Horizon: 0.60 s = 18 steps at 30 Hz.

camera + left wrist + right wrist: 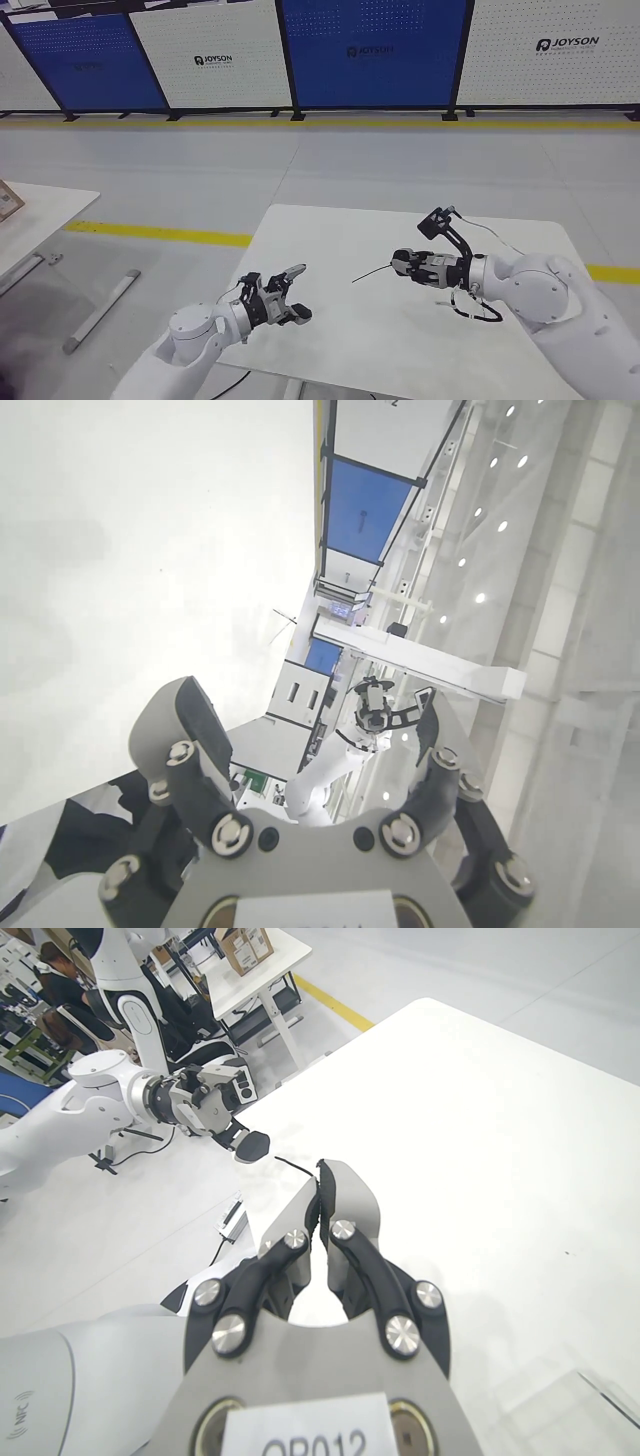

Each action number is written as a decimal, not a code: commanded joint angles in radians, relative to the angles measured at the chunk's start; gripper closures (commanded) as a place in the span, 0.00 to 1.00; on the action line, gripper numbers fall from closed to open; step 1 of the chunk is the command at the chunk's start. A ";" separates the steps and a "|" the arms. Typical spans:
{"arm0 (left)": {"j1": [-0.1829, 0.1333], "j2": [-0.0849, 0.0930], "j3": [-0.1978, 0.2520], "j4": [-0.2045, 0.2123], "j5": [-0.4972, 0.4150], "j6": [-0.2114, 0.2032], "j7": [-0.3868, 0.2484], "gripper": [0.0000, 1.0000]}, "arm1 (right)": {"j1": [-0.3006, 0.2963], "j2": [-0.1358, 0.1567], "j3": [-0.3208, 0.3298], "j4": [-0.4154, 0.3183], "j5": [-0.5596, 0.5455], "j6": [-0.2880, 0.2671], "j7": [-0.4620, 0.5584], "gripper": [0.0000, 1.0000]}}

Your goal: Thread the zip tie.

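**Table** (330, 240): white; both arms are held over it. Its top (475, 1128) is also seen from the right wrist.

**Left arm** (195, 330): placed at the table's near left corner.

**Right arm** (530, 285): placed over the right half of the table, forearm pointing toward the middle.

**Left claw** (297, 293): held just over the near left edge, aimed across the table at the other claw. Its two fingers are spread wide apart, as confirmed from its own wrist (315, 725).

**Right claw** (397, 264): held above the middle of the table, aimed toward the left claw. Its fingers are pressed together, pinching one end of the zip tie, as confirmed from its own wrist (320, 1188).

**Zip tie** (370, 273): a thin black strip, gripped at the very fingertips of the right claw (295, 1167). The rest sticks out freely toward the left claw and is carried above the table top, not resting on it. A gap is noted between its free tip and the left claw, so the two are apart. Which end is pinched cannot be told.
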 commanded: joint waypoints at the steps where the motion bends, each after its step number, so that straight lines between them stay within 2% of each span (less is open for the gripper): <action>1: 0.008 0.001 0.002 -0.019 -0.065 0.000 0.010 0.00 | 0.008 0.000 -0.003 -0.032 -0.096 0.028 -0.001 1.00; 4: 0.015 0.013 0.007 -0.043 -0.139 0.000 0.039 0.00 | 0.022 -0.005 -0.018 -0.056 -0.152 0.004 0.013 1.00; 7: 0.020 0.039 0.044 -0.062 -0.226 0.000 0.088 0.00 | 0.054 -0.012 -0.046 -0.074 -0.202 -0.010 0.044 1.00; 11: -0.016 0.094 0.111 -0.082 -0.328 0.000 0.191 0.00 | 0.095 -0.019 -0.107 -0.107 -0.234 -0.010 0.038 1.00; 14: -0.079 0.138 0.180 -0.083 -0.453 0.000 0.291 0.00 | 0.122 -0.021 -0.145 -0.079 -0.184 -0.010 0.033 1.00; 15: -0.098 0.146 0.188 -0.084 -0.473 0.000 0.317 0.00 | 0.122 -0.021 -0.145 -0.079 -0.184 -0.010 0.033 1.00; 18: -0.098 0.146 0.188 -0.084 -0.473 0.000 0.317 0.00 | 0.122 -0.021 -0.145 -0.079 -0.184 -0.010 0.033 1.00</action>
